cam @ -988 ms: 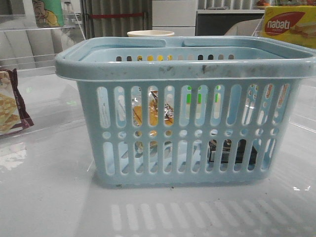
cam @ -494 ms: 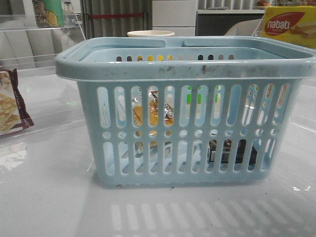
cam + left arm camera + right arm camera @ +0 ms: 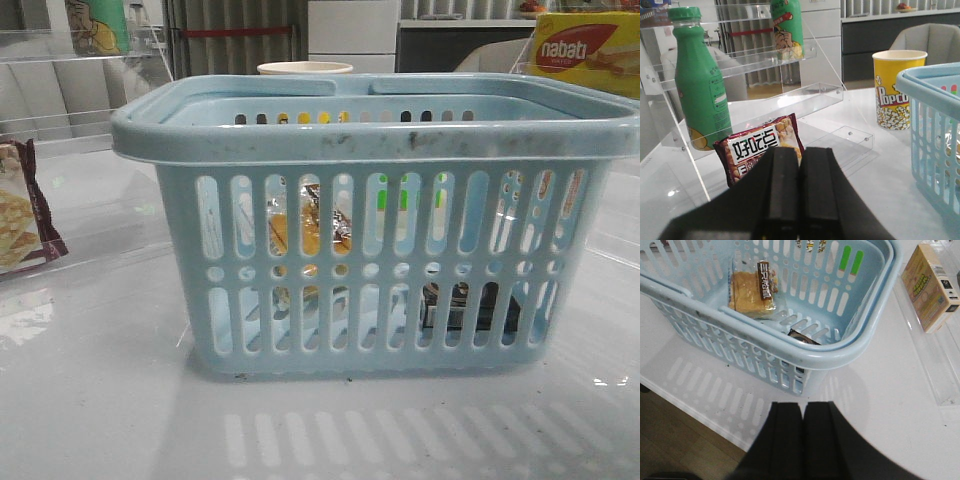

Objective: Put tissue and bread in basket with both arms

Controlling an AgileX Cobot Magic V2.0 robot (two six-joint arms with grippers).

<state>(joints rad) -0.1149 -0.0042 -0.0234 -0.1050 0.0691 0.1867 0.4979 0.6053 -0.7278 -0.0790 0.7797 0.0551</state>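
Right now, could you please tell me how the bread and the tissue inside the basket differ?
The bread is golden-brown in a clear bag; the tissue is a dark pack. The bread shows fully on the floor of the basket, while the tissue is mostly hidden behind the near rim. In the front view, the bread sits left, the tissue right. Both are inside the basket.

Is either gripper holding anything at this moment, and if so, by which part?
Nothing is held. The left gripper and right gripper are both shut on nothing; the bread and tissue lie in the basket.
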